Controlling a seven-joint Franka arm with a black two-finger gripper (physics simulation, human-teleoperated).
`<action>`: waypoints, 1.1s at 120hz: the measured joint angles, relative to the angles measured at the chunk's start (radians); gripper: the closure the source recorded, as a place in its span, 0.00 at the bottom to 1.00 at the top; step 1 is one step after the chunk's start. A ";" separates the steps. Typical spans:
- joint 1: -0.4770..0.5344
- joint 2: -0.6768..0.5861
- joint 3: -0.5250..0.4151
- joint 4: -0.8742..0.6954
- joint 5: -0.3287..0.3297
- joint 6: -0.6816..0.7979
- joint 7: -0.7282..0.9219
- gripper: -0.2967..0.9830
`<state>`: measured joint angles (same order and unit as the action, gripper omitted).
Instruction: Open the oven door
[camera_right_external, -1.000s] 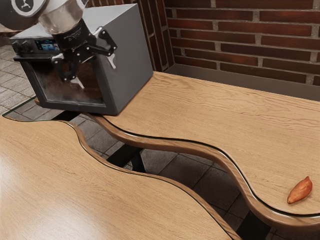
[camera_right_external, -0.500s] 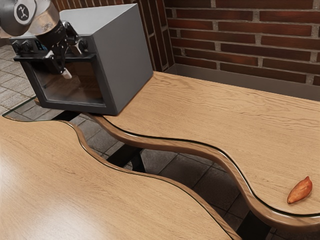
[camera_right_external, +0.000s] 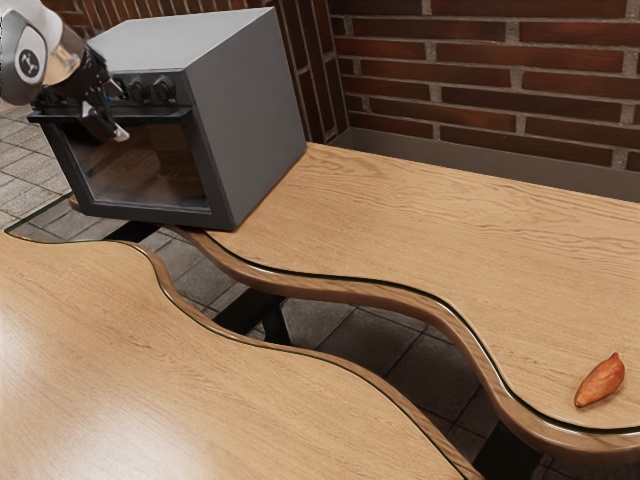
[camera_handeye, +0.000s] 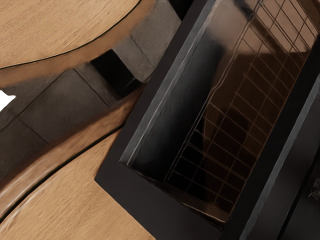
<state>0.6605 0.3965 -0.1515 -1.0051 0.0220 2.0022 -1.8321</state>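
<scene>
Currently at the exterior view's left, the gripper (camera_right_external: 118, 113), apparently with fingers apart, near the door handle (camera_right_external: 168, 118), clamped on nothing. Could slip off if hooked by one fingertip only; could shove the oven (camera_right_external: 245, 110) back if pressed against the shut oven door (camera_right_external: 148, 172). All this at the tabletop's (camera_right_external: 400, 210) left end. Far right, near the near edge, a sweet potato (camera_right_external: 601, 380).

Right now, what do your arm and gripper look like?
Arm: rounded pale-grey casing, round dark badge with a light symbol, then a metallic, brownish-silver section. Gripper: black, angular, with a pale tip.
</scene>
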 joint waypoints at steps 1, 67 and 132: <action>0.001 0.002 -0.001 0.001 0.000 0.003 -0.001 0.23; 0.038 0.125 -0.037 0.048 0.004 0.180 0.044 0.23; 0.032 0.204 -0.037 0.048 0.001 0.245 0.077 0.23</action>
<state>0.6922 0.6008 -0.1882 -0.9574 0.0228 2.2472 -1.7550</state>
